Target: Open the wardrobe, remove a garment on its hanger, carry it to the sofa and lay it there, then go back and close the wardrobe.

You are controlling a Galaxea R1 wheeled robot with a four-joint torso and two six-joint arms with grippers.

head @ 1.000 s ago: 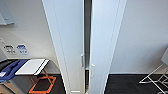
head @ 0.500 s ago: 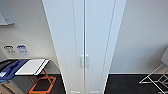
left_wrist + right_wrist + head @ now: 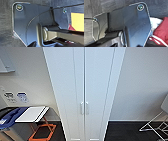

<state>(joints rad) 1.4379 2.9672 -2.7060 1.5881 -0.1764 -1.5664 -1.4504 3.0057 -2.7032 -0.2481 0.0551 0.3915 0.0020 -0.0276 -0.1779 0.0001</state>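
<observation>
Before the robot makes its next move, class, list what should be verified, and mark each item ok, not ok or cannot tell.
1. Wardrobe doors meet with no gap: ok.
2. Handles side by side at mid-height: ok.
3. Garment laid on the sofa: cannot tell; its maroon cloth lies near the right wrist.
4. Drying rack apart from the wardrobe: ok.
5. Side table apart from the wardrobe: ok.

Both wrists: dark mount plates visible, fingers not readable.
Left wrist view: dark flat plate with thin black cable and grey jointed bar. Right wrist view: matching dark plate, bar lower left.
</observation>
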